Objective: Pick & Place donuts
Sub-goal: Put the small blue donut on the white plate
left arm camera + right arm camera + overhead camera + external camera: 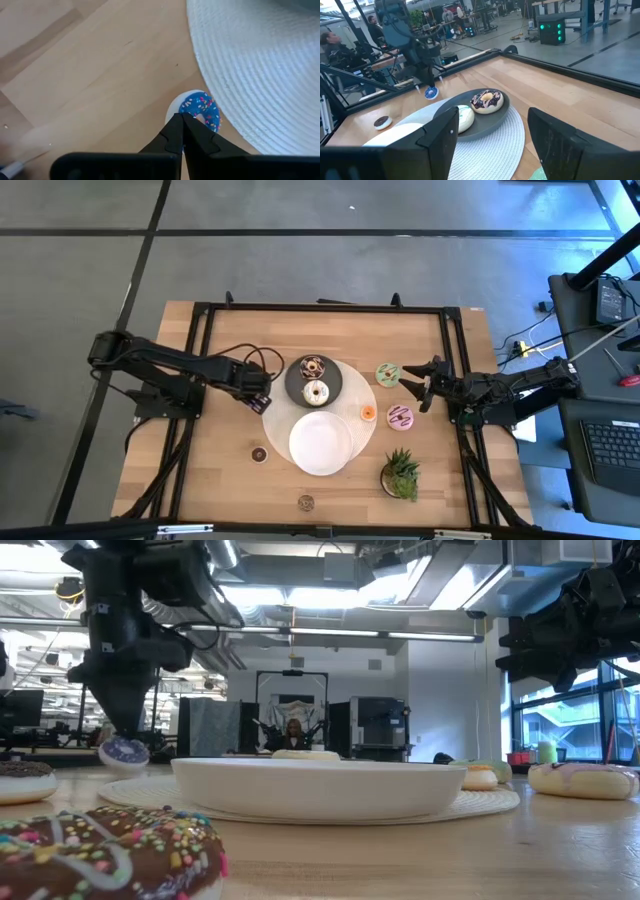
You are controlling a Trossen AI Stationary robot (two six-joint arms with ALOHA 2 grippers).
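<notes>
Pinched at its rim, a blue-iced mini donut (202,111) is held by the left gripper (182,119) at the woven mat's (260,70) left edge, left of centre in the high view. Two donuts (315,378) are seen on the dark plate (340,383). The right gripper (412,385) is partly open at centre right.

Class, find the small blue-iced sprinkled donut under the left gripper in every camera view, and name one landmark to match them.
High view: blue-iced donut hidden under the left gripper, at the woven mat's left edge.
Low view: blue-iced donut far left, under the arm.
Left wrist view: just beyond the shut fingertips.
Right wrist view: beside the table's far rail.
Shared landmark: the woven mat.
</notes>
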